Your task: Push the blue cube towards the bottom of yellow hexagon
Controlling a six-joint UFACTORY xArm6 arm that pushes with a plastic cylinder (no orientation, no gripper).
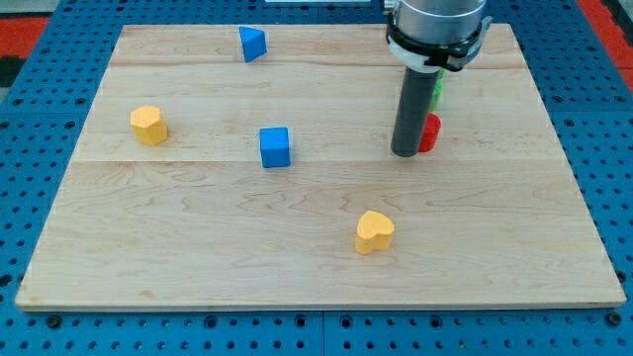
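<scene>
The light wooden board (pixel 316 267) lies on a blue perforated table (pixel 40 69). Nearest the view's bottom, right of centre, sits a yellow heart-shaped block (pixel 374 231), well apart from every other block.

Farther up, near the board's middle and left of centre, the blue cube (pixel 275 146) stands alone. The yellow hexagon block (pixel 148 125) lies towards the view's left edge of the board, slightly higher in the view than the blue cube and well apart from it.

On the view's right, the arm descends from the view's top as a grey and black housing (pixel 435 25) with a straight dark rod below it, held upright. My tip (pixel 405 153) rests on the board just beside a red block (pixel 428 133), which lies at its right and is partly hidden by the rod; its shape cannot be made out. A green block (pixel 436 89) shows behind the rod, mostly hidden. My tip is well apart from the blue cube, to its right. The arm carries no jaws, only the rod.

Farthest away, near the board's top edge, stands a blue triangular block (pixel 252 44).
</scene>
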